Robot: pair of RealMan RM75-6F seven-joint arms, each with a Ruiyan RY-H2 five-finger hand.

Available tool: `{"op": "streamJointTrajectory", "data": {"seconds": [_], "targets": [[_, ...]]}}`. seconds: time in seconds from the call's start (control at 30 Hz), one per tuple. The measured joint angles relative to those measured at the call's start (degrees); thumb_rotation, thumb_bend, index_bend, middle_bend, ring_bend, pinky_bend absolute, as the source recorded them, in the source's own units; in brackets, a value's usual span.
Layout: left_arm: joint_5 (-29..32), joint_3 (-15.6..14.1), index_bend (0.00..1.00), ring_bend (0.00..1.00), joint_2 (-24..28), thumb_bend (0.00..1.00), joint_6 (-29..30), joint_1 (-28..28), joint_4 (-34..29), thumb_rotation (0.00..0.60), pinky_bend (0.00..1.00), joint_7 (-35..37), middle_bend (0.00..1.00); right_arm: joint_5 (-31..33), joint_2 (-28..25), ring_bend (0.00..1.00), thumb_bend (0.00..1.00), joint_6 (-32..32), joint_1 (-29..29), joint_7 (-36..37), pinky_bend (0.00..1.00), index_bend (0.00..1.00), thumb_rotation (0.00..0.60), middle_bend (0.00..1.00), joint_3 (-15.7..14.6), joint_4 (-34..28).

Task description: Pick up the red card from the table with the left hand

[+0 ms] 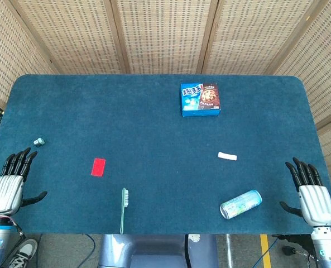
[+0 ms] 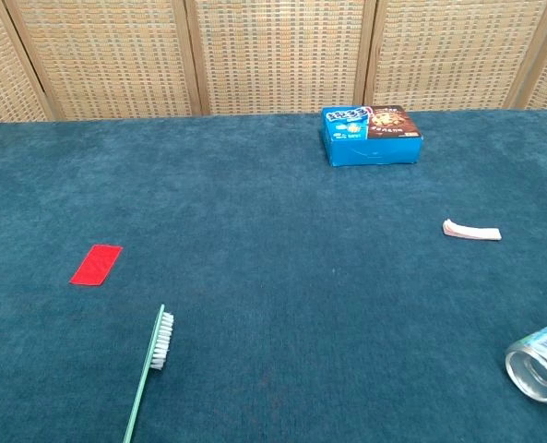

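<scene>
The red card [image 1: 98, 166] lies flat on the tabletop [image 1: 154, 123] in its near-left part, well in from the left edge and some way back from the near edge, with nothing on it or touching it. The left hand [image 1: 12, 181] sits at the near-left corner, palm-back toward the head camera, its fingers spread and pointing away toward the far edge, thumb stuck out toward the table's middle, holding nothing. From those fingertips the card lies inward, toward the centre of the table, and at about the same depth as the fingertips or only slightly nearer, so the coming reach looks to be mostly a sideways travel across the cloth and not a push forward. The card's long axis runs roughly near-to-far, tilting a little in the chest view, so its long edges face the approaching hand. The green toothbrush [image 1: 123, 210] lies just beyond the card toward the near edge, close enough to deserve care but not touching it. The right hand [image 1: 309, 192] rests at the near-right corner, fingers likewise spread and empty, well apart from the card with a can [image 1: 240, 204] between, so the left hand is plainly the nearer. A thin flat card on cloth will probably need an edge lifted before it can be pinched.
</scene>
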State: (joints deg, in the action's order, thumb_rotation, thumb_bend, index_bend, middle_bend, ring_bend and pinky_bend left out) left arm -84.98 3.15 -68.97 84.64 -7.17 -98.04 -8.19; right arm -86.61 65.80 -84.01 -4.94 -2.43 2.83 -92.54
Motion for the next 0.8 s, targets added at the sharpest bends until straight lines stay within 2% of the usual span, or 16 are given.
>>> {"op": "streamJointTrajectory", "data": {"seconds": [0.8], "targets": [[0.3,0.3,0.0,0.0,-0.5,0.11,-0.3,-0.3,0.6,0.6,0.0,0.2,0.0,0.2,-0.1,0.0,0.0,0.4,-0.1,0.0,0.0,0.0,0.6,0.0,0.1,-0.2]]}}
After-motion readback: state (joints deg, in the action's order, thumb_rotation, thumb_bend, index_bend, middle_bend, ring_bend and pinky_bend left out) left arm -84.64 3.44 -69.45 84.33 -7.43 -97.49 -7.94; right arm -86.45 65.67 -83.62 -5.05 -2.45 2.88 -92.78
